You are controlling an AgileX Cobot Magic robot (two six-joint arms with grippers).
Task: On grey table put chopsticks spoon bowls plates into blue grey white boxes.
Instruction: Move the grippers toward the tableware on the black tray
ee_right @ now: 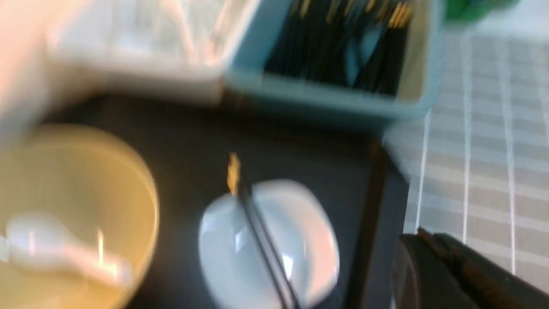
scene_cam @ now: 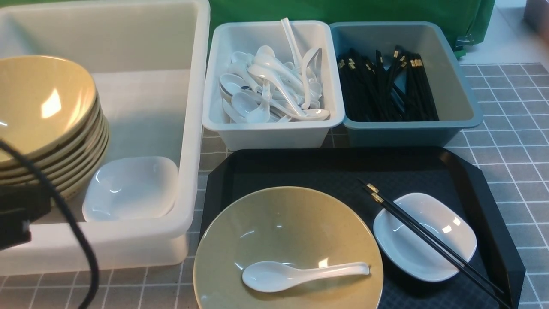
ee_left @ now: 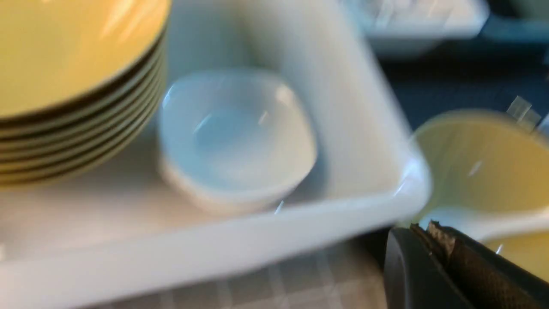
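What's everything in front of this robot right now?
grey table: one, grey, under everything
black tray: one, black, front right
white tub: one, translucent white, left
stacked bowls: about seven, tan, in the tub
tub plates: at least one, white, beside that stack
white box: one, pale, behind the tray
loose spoons: many, white, in that box
blue-grey box: one, blue-grey, beside the white box
boxed chopsticks: many, black, in that box
tray bowl: one, tan, on the tray
spoon: one, white, in the tray bowl
tray plate: one, white, on the tray
chopsticks: one pair, black, across the tray plate
left gripper: one, black, shut
right gripper: one, black, shut
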